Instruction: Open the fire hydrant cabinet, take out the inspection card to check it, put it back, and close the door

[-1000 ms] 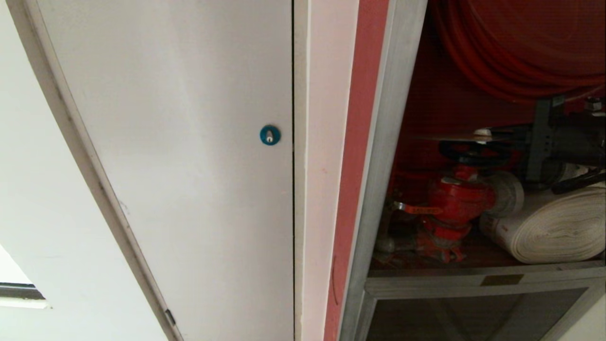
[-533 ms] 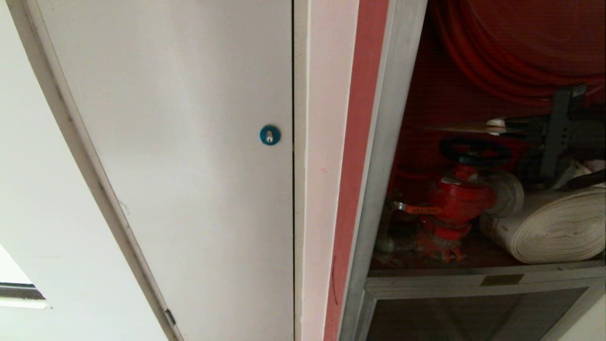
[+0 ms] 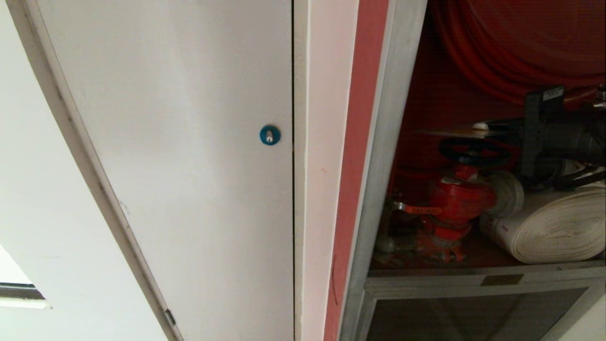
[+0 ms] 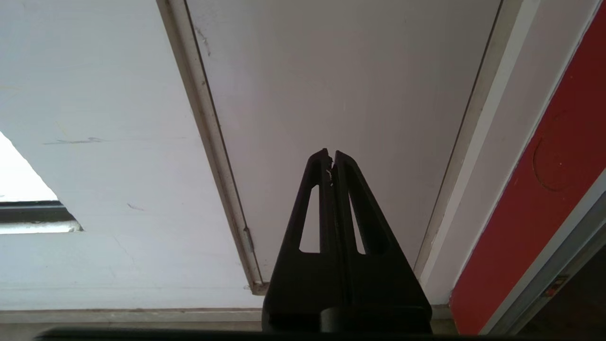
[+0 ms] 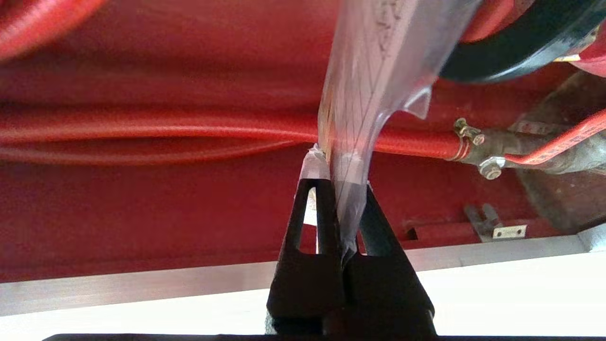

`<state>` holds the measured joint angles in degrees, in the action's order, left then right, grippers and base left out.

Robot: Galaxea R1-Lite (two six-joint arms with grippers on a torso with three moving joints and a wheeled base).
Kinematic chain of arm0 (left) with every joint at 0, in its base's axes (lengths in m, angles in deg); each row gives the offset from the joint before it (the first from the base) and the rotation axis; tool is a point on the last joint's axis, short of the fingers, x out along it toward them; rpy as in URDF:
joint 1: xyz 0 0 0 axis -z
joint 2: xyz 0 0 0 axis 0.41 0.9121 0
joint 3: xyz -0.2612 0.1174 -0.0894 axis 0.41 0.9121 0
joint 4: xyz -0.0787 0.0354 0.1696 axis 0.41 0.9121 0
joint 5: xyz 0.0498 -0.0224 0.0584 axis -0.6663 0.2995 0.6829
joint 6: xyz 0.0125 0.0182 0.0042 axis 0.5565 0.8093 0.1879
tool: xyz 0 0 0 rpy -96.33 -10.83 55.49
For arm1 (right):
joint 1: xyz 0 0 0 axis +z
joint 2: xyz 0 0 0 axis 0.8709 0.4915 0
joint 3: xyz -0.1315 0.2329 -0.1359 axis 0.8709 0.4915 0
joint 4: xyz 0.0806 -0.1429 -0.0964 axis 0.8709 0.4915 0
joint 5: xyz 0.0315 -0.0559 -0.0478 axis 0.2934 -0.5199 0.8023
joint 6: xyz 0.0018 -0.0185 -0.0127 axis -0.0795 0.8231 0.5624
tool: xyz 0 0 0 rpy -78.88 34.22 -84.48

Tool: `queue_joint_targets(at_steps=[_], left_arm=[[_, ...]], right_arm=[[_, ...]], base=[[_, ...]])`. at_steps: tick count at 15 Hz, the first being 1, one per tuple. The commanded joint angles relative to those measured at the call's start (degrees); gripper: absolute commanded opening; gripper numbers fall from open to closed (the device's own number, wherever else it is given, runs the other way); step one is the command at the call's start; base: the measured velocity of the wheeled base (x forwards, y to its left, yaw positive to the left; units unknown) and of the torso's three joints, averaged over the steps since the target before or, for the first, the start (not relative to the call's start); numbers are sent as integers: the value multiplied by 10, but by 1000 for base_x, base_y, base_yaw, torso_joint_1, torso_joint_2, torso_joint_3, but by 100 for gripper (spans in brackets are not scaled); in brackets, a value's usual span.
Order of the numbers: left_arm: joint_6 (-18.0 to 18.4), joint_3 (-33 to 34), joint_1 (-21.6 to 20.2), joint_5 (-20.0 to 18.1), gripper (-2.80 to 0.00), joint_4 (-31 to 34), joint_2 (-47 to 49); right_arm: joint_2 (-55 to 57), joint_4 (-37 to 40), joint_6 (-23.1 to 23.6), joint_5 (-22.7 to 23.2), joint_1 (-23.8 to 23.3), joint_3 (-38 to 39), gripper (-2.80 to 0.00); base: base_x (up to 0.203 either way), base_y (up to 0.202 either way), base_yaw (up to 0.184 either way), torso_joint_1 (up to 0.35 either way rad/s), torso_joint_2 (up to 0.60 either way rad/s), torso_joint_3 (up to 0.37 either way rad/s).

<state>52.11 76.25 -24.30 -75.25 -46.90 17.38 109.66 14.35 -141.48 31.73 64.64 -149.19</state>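
Observation:
The fire hydrant cabinet (image 3: pixel 393 142) stands open on the right, showing its red interior. Its door is out of view. My right gripper (image 3: pixel 487 128) reaches in from the right, just above the black handwheel (image 3: pixel 473 150) of the red valve (image 3: pixel 457 199). It is shut on the inspection card (image 3: pixel 454 132), which is seen edge-on and level. In the right wrist view the card (image 5: pixel 378 71), in a clear sleeve, sticks out from the right gripper (image 5: pixel 342 182) towards the red hose. My left gripper (image 4: pixel 331 155) is shut and empty, parked facing a white door.
A red hose reel (image 3: pixel 511 52) fills the cabinet's top. A rolled white hose (image 3: pixel 554 227) lies right of the valve. Below the shelf is a smaller dark glass panel (image 3: pixel 473 317). Left of the cabinet is a plain white door (image 3: pixel 189 142) with a blue round lock (image 3: pixel 270 135).
My right arm with the card swung up and to the right, then came back left. It now sits slightly higher than a second ago. The left arm has not moved.

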Motion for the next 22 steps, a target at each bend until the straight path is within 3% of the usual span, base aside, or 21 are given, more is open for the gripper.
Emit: queue_joint_targets(at_steps=[1,8,9,19,22], left_arm=[[0,1,0,0,-280,0,0],[0,1,0,0,-280,0,0],[0,1,0,0,-280,0,0],[0,1,0,0,-280,0,0],[0,1,-1,0,-280,0,0]], right_arm=[[12,-1,0,-25,20,0,-280],[37,-4,22,-44,31,-4,-280],[41,-4,25,-45,32,-5,0],[51,2,29,-29,62,12,0],[46,48,30,-28,61,14,0]], base=[[0,0,0,0,0,0],[0,0,0,0,0,0],[0,0,0,0,0,0],[0,0,0,0,0,0],[0,0,0,0,0,0]])
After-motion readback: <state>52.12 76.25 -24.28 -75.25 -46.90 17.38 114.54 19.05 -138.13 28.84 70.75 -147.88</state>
